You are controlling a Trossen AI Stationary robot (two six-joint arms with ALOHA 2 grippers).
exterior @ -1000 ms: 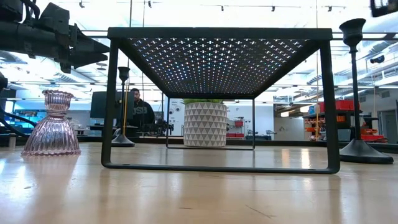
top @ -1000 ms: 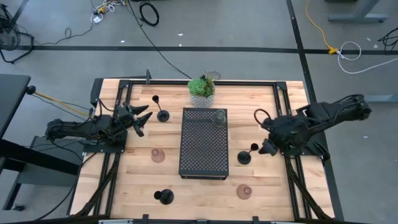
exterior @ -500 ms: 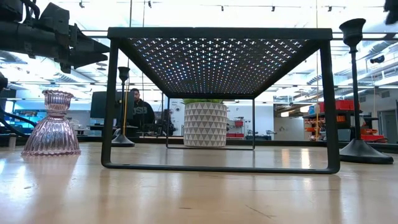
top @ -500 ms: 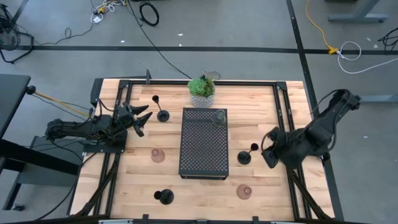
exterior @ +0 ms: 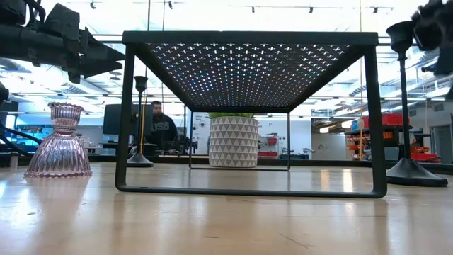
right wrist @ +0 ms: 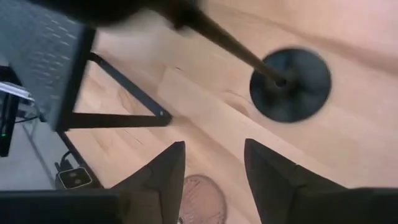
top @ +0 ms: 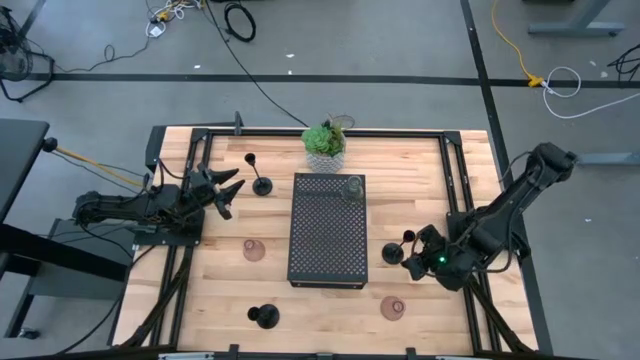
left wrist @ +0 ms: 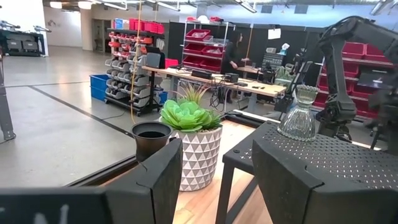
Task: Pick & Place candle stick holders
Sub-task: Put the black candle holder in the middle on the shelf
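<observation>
Even, bright overhead light across the pale wooden table [top: 220,290], shadows short and soft. Strong backlight in the low view, blown-out ceiling behind the black perforated rectangular tray [exterior: 248,64], a silhouette. Motion blur on the black thin-stemmed holder with round base [right wrist: 289,84] in the right wrist view. Foreground fingers soft.

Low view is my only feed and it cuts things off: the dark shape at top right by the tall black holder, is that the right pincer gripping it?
Observer: It is the right pincer, but open, hovering beside that black holder, right of the tray.
Operator: Anything on top of the tray?
Observer: One clear glass cup, at the corner nearest the plant.
</observation>
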